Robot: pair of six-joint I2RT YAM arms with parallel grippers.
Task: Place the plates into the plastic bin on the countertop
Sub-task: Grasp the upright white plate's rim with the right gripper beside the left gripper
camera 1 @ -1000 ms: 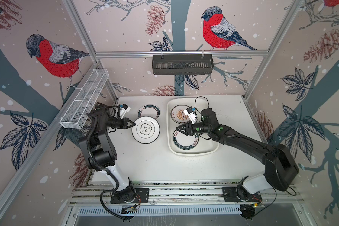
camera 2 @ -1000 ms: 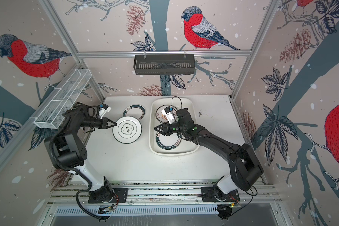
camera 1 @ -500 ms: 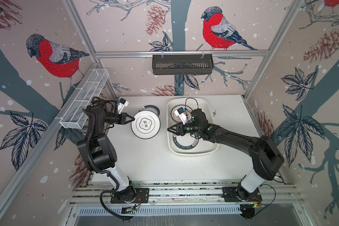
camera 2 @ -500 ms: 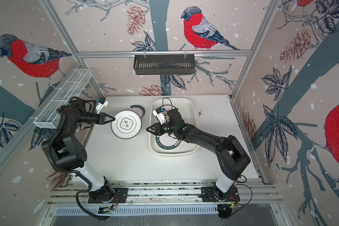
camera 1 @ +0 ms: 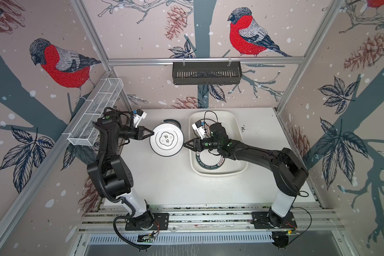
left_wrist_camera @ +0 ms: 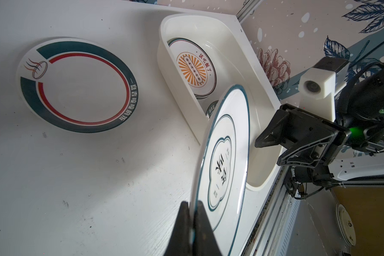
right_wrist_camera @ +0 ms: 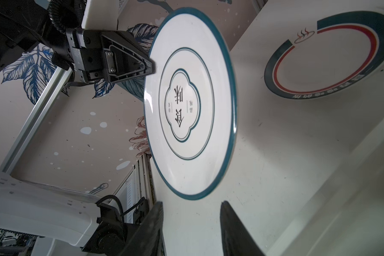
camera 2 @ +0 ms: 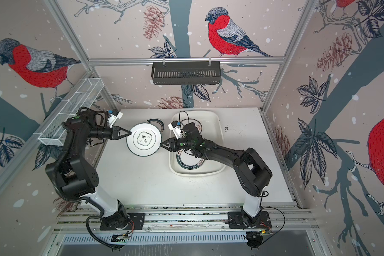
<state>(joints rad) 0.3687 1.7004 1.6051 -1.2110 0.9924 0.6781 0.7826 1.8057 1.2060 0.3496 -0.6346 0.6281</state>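
Left wrist view: the left gripper is clamped on the left rim of the clover-emblem plate, with both fingers pinched onto the thin edge. In both top views that plate hangs face up above the countertop, just left of the plastic bin and between the two arms' tips. The right gripper points at the plate's right edge from over the bin's left rim, its jaws apart and empty (the right wrist view shows the rim just short of the gap). A red-and-green ringed plate lies flat on the countertop, farther back than the held one. Inside the bin, an orange sunburst plate sits at the far end and a green lettered plate lies nearer.
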